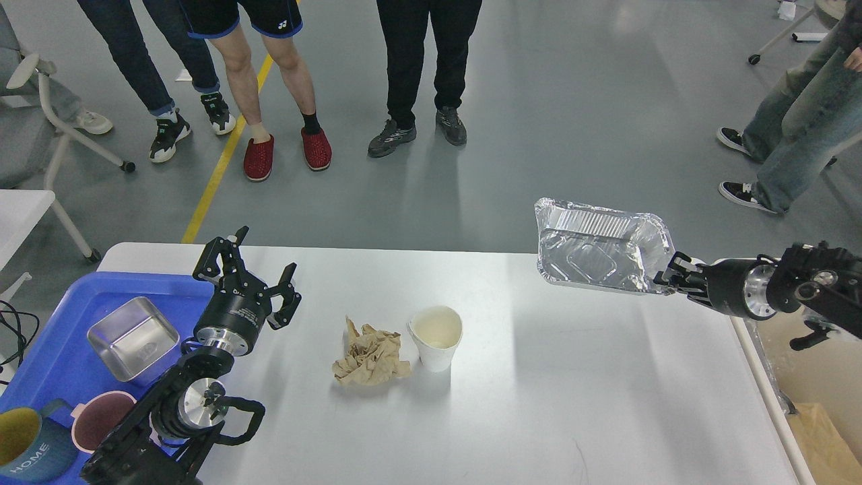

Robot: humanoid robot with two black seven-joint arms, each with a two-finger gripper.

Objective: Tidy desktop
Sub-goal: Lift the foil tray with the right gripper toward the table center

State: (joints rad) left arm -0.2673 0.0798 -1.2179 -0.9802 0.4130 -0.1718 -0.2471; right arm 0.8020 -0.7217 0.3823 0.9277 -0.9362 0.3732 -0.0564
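The white-grey desktop [539, 377] fills the lower middle of the head view. A crumpled brown paper napkin [370, 355] lies near its centre, next to a dented white paper cup [436, 335] standing upright. My right gripper [668, 275] is shut on the rim of an empty foil tray [599, 246] and holds it tilted, in the air over the desktop's far right corner. My left gripper [252, 266] is open and empty above the desktop's left part, beside the blue tray [60, 350].
The blue tray holds a metal square tin [133, 339], a pink cup [102, 417] and a teal mug [27, 444]. A beige bin [818, 397] stands off the right edge. Several people stand beyond the far edge.
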